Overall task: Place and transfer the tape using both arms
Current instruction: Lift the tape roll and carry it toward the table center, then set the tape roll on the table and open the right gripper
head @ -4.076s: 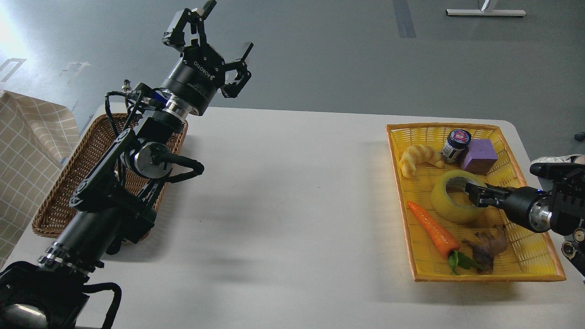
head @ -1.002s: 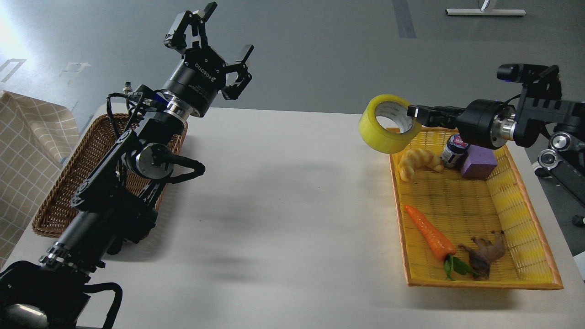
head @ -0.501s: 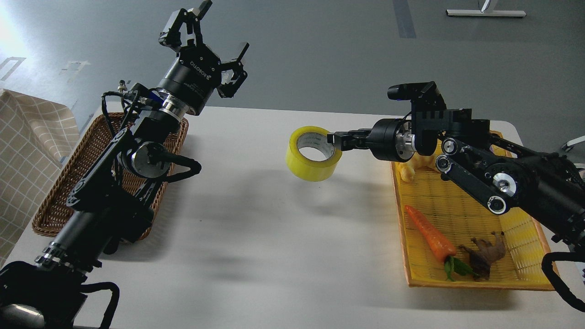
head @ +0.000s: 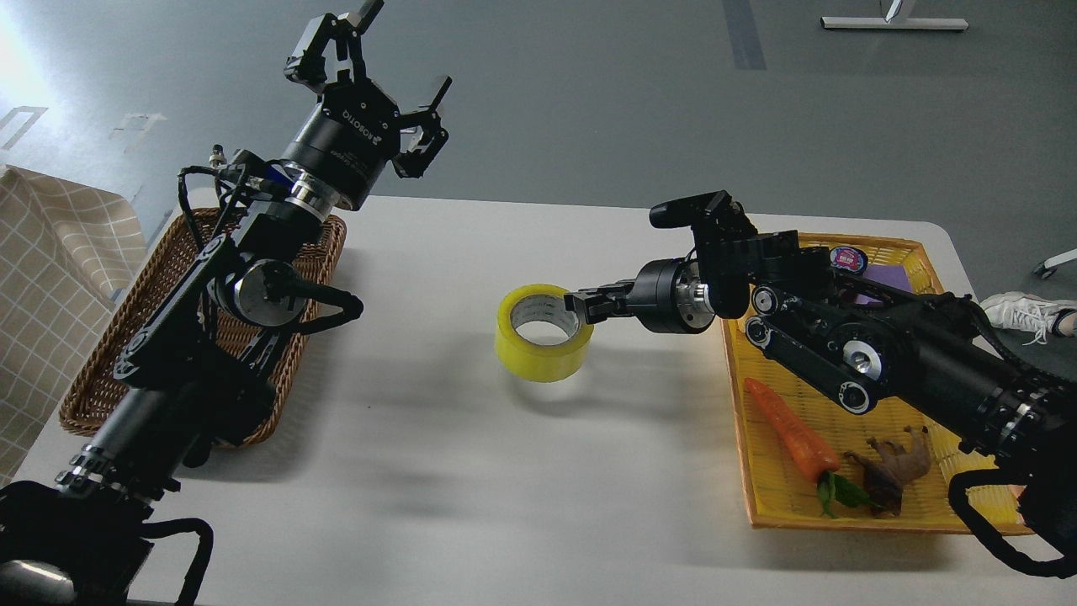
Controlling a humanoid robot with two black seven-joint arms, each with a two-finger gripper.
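White tabletop (head: 471, 471): right hand (head: 579, 305) grips the translucent yellow tape roll (head: 543, 332), lowering; release next; left hand (head: 379, 63) spread wide.

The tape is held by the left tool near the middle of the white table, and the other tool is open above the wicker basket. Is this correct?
Not quite: the head view shows the right tool holding the tape near the middle of the white table. The left tool is the open one above the wicker basket.

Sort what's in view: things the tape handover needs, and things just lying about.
Needed: tape, right hand gripping its rim, left hand open and raised, wicker basket.

Lying about: yellow tray, carrot, toy animal, jar, purple block.
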